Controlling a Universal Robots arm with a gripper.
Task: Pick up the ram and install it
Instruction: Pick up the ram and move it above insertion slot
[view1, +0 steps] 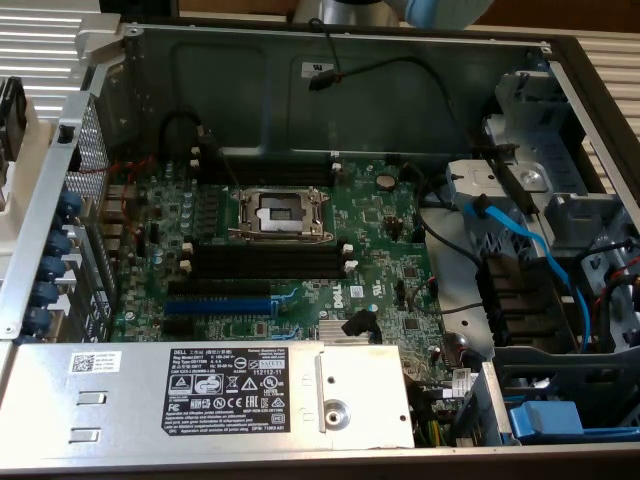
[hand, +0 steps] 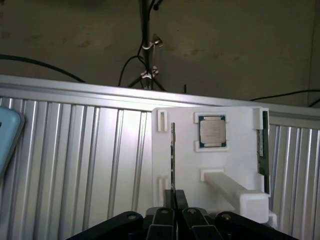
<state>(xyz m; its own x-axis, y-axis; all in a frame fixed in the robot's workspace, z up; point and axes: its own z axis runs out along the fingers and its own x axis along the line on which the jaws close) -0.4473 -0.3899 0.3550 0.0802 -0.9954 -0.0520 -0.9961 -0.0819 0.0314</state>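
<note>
While I watch from the wrist camera, the jaws stay out of doubt, clenched on the ram (hand: 173, 155), which I see edge-on as a thin strip reaching out from them over the white holder (hand: 240, 150) that carries a square chip (hand: 212, 131) and a second green stick (hand: 263, 150).

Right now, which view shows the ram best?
Wrist view: the ram stands edge-on, gripped in the tool, with the white holder behind it. The exterior view gives the board's black slots instead.
</note>
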